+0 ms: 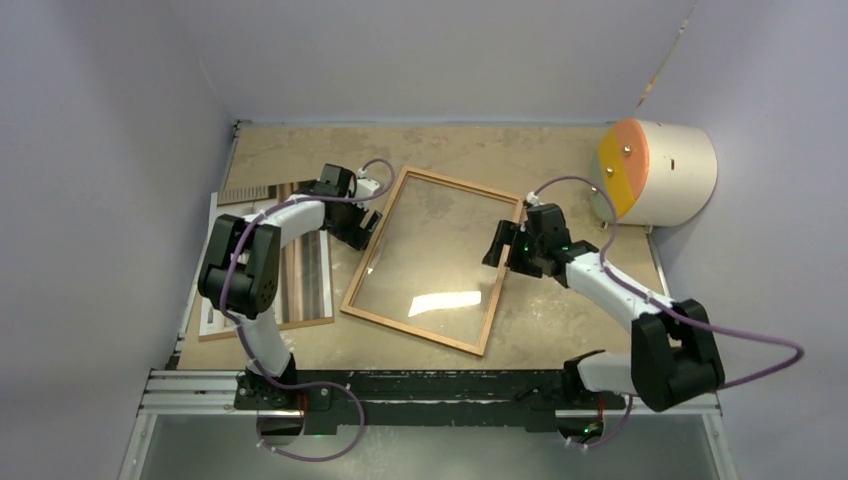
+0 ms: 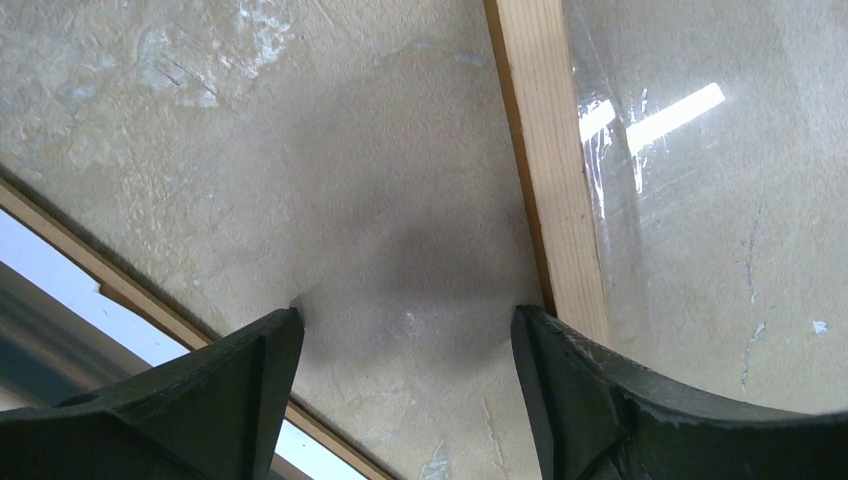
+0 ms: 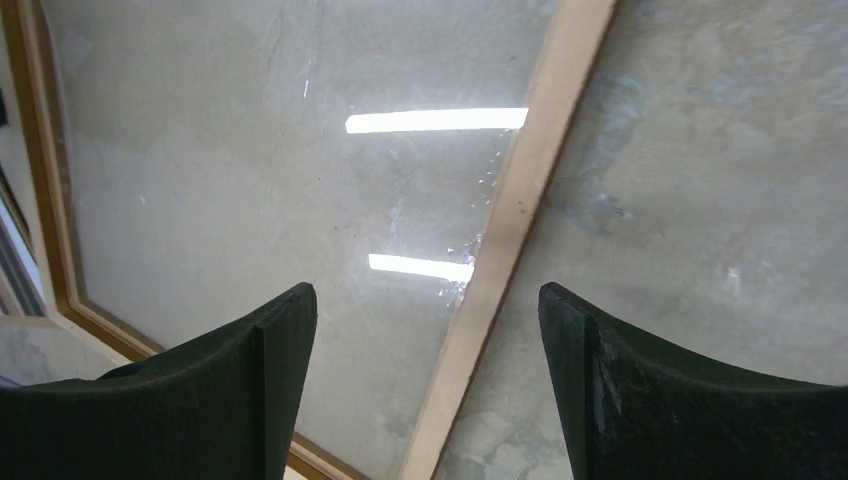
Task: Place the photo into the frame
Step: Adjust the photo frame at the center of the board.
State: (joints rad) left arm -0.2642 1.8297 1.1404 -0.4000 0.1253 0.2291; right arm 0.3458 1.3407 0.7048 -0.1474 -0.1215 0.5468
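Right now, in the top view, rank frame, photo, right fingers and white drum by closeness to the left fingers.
1. frame, left rail alongside
2. photo, left
3. right fingers, across the frame
4. white drum, far right corner

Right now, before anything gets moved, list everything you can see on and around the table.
table: one, mottled tan, fills most of the top view
frame: one, orange-brown wood, flat at centre, skewed
clear pane: one, streaked with glare, inside the frame
photo: one, striped print with white margin, left edge, partly hidden by the left arm
brown board: one, edge showing along the photo's near side
cylinder: one, cream with orange end, far right corner, on its side
left gripper: one, black, open, over bare table beside the frame's left rail
right gripper: one, black, open, over the frame's right rail
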